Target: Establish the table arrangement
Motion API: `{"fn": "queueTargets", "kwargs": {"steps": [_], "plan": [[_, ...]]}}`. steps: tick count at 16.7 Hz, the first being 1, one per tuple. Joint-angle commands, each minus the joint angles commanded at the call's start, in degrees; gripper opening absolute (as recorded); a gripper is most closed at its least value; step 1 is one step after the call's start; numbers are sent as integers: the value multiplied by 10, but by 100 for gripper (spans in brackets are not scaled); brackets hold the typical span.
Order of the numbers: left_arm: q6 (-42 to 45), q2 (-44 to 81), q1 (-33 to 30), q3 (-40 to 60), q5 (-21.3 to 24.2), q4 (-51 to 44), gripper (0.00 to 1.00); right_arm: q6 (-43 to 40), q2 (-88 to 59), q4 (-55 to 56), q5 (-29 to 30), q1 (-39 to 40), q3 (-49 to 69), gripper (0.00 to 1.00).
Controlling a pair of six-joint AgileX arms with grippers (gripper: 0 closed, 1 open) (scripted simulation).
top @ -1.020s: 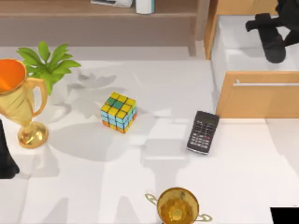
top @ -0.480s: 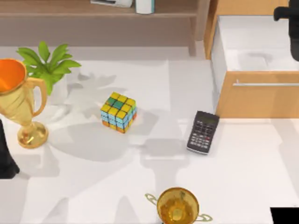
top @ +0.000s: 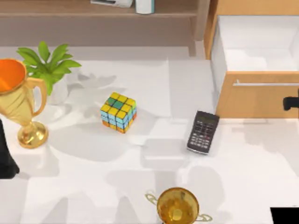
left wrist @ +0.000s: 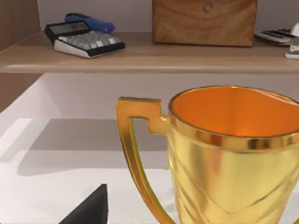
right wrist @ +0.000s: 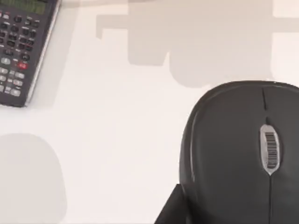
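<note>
Over the white table (top: 93,186), the right gripper (top: 291,103) pokes in at the right edge, just near of the open drawer cabinet (top: 257,95). Open or closed? Cannot tell. Its wrist camera looks down on a black computer mouse (right wrist: 243,149) close up, with the dark calculator (top: 203,132) lying off to one side, flat on the table right of centre.

The left arm (top: 5,158) sits parked at the left edge beside a tall gold trophy (top: 21,102). The left gripper (left wrist: 91,209) is a dark wedge low in its own view, and its state cannot be told either.

A potted plant (top: 46,65) stands just behind that trophy. A scrambled Rubik's cube (top: 118,112) sits mid-table, and a second gold trophy (top: 177,205) stands at the near edge. The brown wooden shelf (left wrist: 140,58) at the far side carries a grey calculator (left wrist: 84,39) and a wooden box (left wrist: 204,21).
</note>
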State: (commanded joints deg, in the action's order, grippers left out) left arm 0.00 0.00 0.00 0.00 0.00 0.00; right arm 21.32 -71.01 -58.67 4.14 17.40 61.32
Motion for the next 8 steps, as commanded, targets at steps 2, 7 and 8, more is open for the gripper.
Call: {"fn": "queueTargets", "kwargs": {"steps": [2,7,8], "plan": [[0,0,0,0,0,0,100,5,38,7,-3,12,-77,0],[0,0,0,0,0,0,100,3,106,27,-11,35,-240,0],[0,0,0,0,0,0,100,1,115,31,-12,39,-266,0]]}}
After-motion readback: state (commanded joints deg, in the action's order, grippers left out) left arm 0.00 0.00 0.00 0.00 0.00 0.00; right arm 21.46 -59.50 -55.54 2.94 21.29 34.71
